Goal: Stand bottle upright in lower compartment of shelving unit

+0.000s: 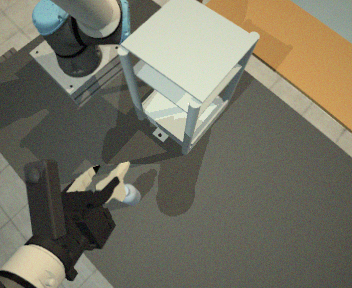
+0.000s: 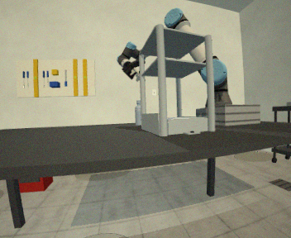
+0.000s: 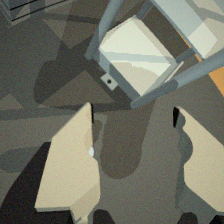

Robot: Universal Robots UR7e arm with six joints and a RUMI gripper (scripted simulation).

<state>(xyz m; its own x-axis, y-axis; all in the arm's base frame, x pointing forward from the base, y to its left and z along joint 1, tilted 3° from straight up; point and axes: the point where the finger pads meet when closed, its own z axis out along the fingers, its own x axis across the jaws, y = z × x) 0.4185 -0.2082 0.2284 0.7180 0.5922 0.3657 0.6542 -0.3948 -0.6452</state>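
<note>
A dark bench (image 2: 90,145) stands on a tiled floor (image 2: 218,215). A board of tools (image 2: 56,78) hangs on the wall. A red box (image 2: 34,184) sits beneath the bench, a cart (image 2: 288,124) at right.
</note>
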